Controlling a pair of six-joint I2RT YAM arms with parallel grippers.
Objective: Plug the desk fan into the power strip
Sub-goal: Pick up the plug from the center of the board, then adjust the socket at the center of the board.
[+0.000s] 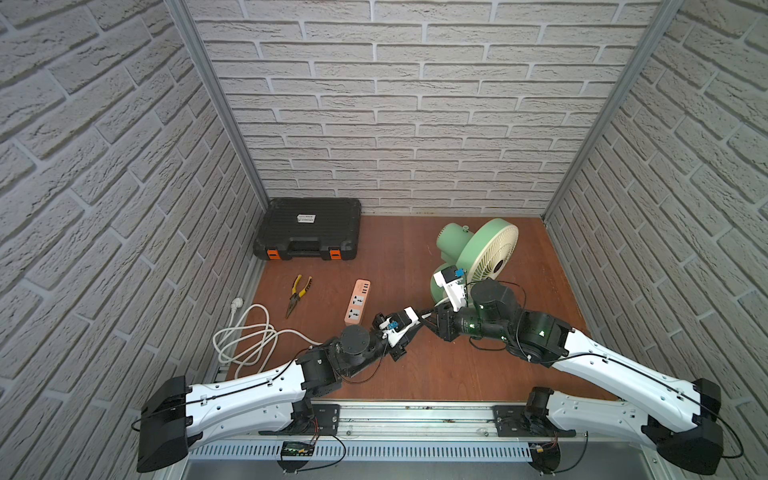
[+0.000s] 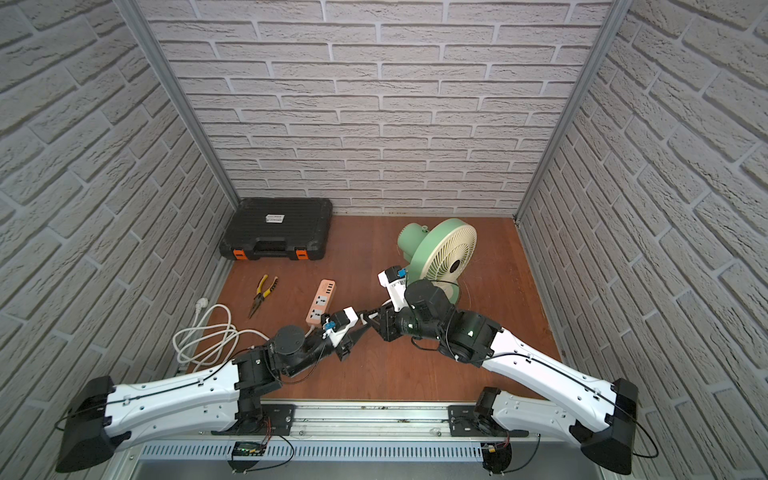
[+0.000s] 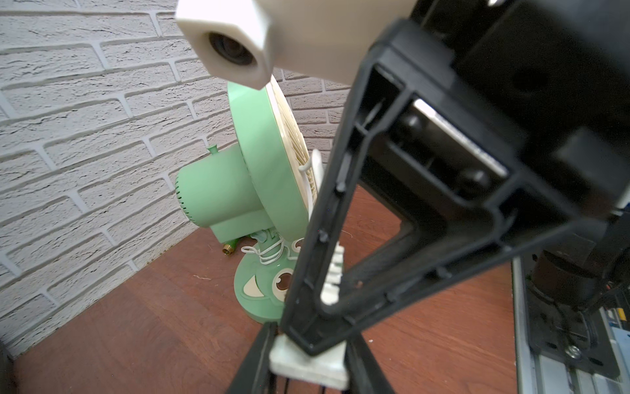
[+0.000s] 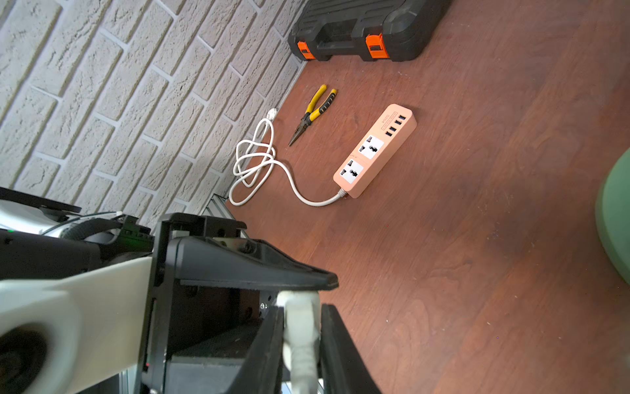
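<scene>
— Cable (image 1: 268, 330) is noted first, at the left?
— Yes. Thick and white, it is coiled by the left wall and joined to the near end of the power strip (image 1: 358, 302). Yellow-handled pliers (image 1: 298, 294) are laid just left of the strip. A black toolcase (image 1: 307, 235) is set in the far left corner of the table (image 1: 395, 257).
— How is the strip placed?
— It is laid flat, left of centre, with its sockets turned upward and its USB row at the far end.
— And the claws?
— They are placed tip to tip, just right of the strip's near end. The left gripper (image 1: 420, 323) is clamped on the plug (image 3: 306, 366), which is seen pinched between its fingers in the left wrist view. The right gripper (image 4: 302, 317) is closing on the same plug from the opposite side, and white plastic is seen between its fingers in the right wrist view. The plug is held apart from the strip.
— Where is the desk fan (image 1: 486, 253)?
— It is stood upright at the far right, its grille turned rightward, with thin white cord (image 3: 269, 252) looped round its neck.
</scene>
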